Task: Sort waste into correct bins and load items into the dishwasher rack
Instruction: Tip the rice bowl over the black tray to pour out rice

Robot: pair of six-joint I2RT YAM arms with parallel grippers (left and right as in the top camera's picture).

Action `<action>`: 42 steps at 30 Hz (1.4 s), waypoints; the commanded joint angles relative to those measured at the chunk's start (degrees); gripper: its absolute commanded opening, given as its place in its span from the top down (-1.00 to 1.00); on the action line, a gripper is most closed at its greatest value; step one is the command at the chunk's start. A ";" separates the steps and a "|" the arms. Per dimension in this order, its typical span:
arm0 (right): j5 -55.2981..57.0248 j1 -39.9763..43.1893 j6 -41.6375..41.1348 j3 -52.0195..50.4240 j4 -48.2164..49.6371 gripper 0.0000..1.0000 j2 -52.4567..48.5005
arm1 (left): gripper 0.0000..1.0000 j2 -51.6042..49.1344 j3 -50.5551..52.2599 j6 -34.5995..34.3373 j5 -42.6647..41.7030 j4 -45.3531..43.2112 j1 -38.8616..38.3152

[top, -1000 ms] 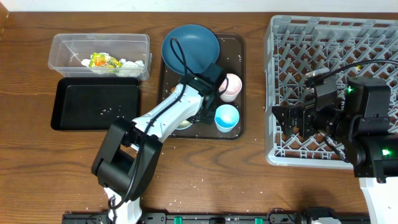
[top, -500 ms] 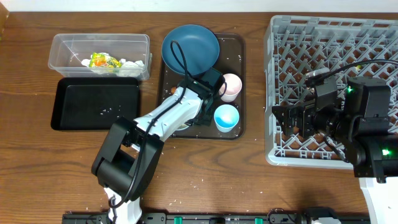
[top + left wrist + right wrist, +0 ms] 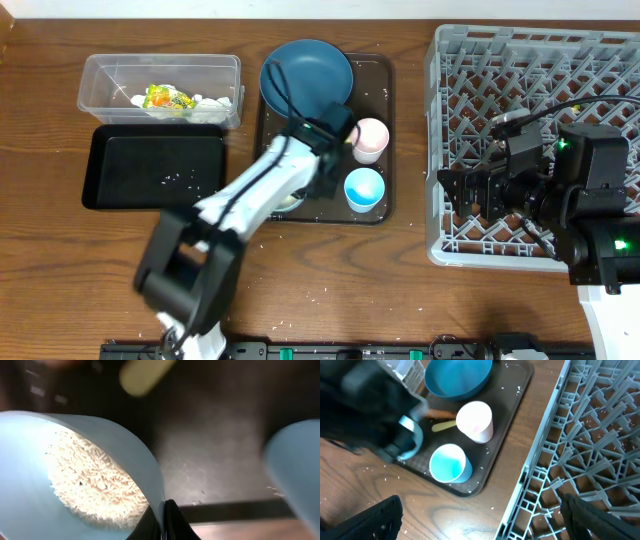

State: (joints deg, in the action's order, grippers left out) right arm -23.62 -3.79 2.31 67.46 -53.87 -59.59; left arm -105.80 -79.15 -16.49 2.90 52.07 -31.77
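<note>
Narrowly parted, left gripper (image 3: 164, 519) pinching bowl (image 3: 126, 444) rim

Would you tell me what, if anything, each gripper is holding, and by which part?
The left gripper pinches the pale blue bowl by its rim; the right gripper holds nothing.

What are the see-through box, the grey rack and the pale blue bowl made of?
The see-through box looks like clear glossy plastic: you can see through its walls. The grey rack seems moulded matte plastic, a uniform lattice. The pale blue bowl is probably plastic too, thin-rimmed and dull.
</note>
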 commanded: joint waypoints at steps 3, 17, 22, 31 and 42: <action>-0.46 -1.11 -0.61 1.05 0.72 -0.98 -0.04 | 0.87 11.74 -2.91 0.00 -2.95 1.73 7.96; -0.46 -1.11 -0.61 1.05 0.22 -0.98 -0.04 | 0.88 12.59 -1.53 9.01 -24.59 3.28 42.64; -0.46 -1.11 -0.59 1.05 0.33 -0.98 -0.04 | 0.88 8.85 -1.51 9.44 -37.83 0.31 53.09; -0.44 -1.11 -0.59 1.05 0.33 -0.98 -0.04 | 0.88 1.46 -1.51 9.49 -53.88 -4.24 60.94; -0.63 -1.11 -0.59 1.05 -0.17 -0.98 -0.04 | 0.87 -1.31 -1.31 11.80 -67.21 -4.70 62.77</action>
State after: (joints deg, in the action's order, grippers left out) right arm -23.62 -3.79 2.13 67.46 -53.65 -59.61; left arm -105.97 -80.95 -6.11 -56.73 47.53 29.76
